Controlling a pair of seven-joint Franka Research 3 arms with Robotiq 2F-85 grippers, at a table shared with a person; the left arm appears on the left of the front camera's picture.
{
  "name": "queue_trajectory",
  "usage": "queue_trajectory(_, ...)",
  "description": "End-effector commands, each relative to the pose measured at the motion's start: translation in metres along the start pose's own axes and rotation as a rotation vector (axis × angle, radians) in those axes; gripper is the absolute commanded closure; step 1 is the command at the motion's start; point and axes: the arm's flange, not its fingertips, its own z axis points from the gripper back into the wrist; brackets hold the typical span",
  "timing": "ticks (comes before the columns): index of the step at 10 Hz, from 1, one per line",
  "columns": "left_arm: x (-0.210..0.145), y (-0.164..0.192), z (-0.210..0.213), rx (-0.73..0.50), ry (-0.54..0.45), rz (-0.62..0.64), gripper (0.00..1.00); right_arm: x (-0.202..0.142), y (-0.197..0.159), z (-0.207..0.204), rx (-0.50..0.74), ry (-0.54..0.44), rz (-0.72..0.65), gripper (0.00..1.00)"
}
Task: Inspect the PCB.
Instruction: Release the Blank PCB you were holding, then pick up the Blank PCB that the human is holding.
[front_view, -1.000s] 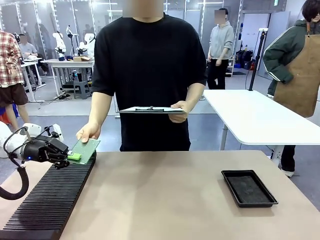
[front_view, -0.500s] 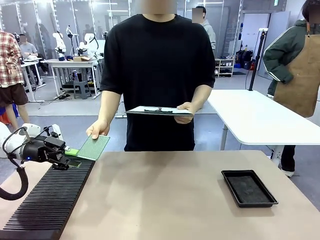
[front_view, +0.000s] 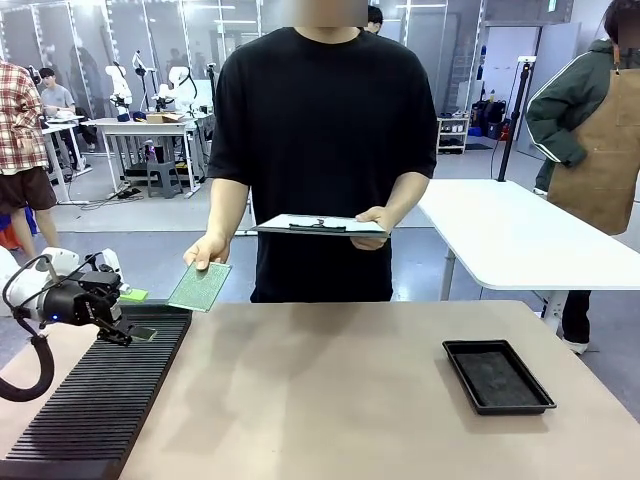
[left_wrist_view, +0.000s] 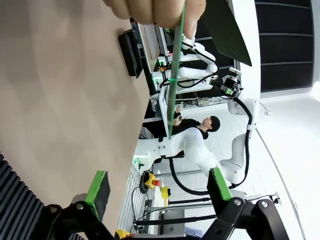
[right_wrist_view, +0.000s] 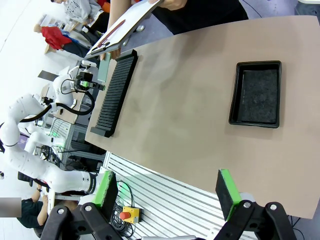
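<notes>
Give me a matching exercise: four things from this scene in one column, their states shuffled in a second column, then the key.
Things:
1. PCB
2. clipboard
3. tray
4. left gripper

States:
A. open, holding nothing
B. lies on the table
C. held level by the person
D. held tilted by the person, by one edge

Pairs: 1-D, 2-C, 3-B, 4-A
</notes>
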Motion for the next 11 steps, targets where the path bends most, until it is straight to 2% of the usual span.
queue_trajectory(1,-0.017,-0.004,0.002,-0.014,0.003,-0.024,0.00,-0.002,0.000,-0.002,0.005,0.000,0.012,0.00)
queue_trajectory(2,0.000,0.000,0.000,0.000,0.000,0.000,0.00,-0.002,0.000,-0.002,0.005,0.000,0.012,0.00)
queue_trajectory(11,0.000,0.000,0.000,0.000,0.000,0.000,0.00,-0.002,0.000,-0.002,0.005,0.000,0.012,0.00)
